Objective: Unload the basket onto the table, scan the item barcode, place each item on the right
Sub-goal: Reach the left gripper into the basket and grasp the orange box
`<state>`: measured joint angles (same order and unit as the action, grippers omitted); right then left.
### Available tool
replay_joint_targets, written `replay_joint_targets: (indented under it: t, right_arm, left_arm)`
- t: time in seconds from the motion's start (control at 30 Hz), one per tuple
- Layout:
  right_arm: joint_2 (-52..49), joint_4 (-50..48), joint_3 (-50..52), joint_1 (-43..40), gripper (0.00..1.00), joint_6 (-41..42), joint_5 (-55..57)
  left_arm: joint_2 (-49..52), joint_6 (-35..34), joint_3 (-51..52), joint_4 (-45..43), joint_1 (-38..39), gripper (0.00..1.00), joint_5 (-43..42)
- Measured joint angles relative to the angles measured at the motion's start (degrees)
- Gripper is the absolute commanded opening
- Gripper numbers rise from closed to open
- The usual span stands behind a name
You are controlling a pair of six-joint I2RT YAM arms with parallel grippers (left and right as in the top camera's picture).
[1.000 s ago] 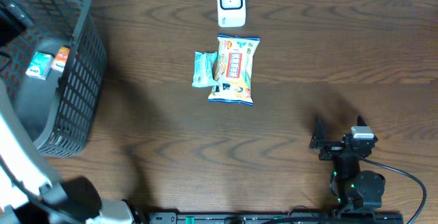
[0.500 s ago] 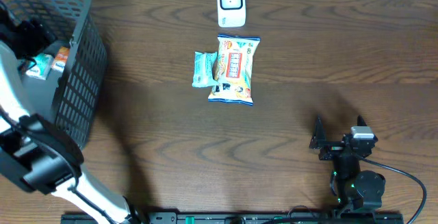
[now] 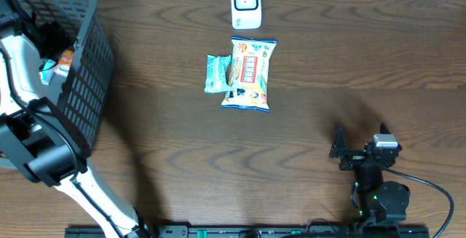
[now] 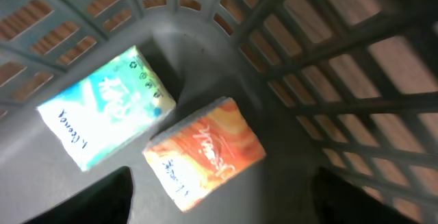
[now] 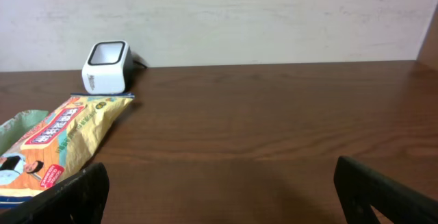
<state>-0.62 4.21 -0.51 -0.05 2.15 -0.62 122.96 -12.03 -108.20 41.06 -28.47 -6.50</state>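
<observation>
Inside the grey basket point(image 3: 87, 78) lie an orange packet point(image 4: 205, 152) and a teal packet point(image 4: 102, 118), side by side on its floor. My left gripper point(image 4: 222, 203) hangs open just above them, its dark fingers point(image 4: 96, 200) apart on either side of the orange packet's near end, holding nothing. From overhead the orange packet point(image 3: 66, 61) and teal packet point(image 3: 48, 69) show beside my left arm. The white barcode scanner point(image 3: 246, 4) stands at the table's far edge. My right gripper point(image 3: 359, 140) rests open and empty at the near right.
A yellow snack bag point(image 3: 250, 74) and a pale green packet point(image 3: 217, 73) lie on the wooden table just in front of the scanner point(image 5: 106, 66). The basket's lattice walls point(image 4: 328, 59) close in around my left gripper.
My left arm has swung over the basket rim and down inside, ending over the two packets. The right arm and the items on the table have not moved.
</observation>
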Motion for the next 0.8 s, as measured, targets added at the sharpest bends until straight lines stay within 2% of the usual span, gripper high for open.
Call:
replay_joint_targets:
  t: [0.23, 0.37, 0.63, 0.8]
  right_arm:
    - [0.00, -0.02, 0.00, 0.00, 0.99, 0.00, 0.00]
    - [0.00, -0.02, 0.00, 0.00, 0.99, -0.02, 0.00]
    - [0.00, 0.00, 0.00, 0.00, 0.99, 0.00, 0.00]
    - [0.00, -0.02, 0.00, 0.00, 0.99, 0.00, 0.00]
  left_arm:
    - [3.13, 5.90, 1.86, -2.25, 0.02, 0.77, 0.94]
    - [3.74, 9.88, 1.86, -3.69, 0.09, 0.69, 0.96]
    - [4.90, 16.65, 1.86, -4.00, 1.62, 0.67, 1.73]
    - [5.27, 19.80, 2.27, -4.11, 3.61, 0.63, 5.55]
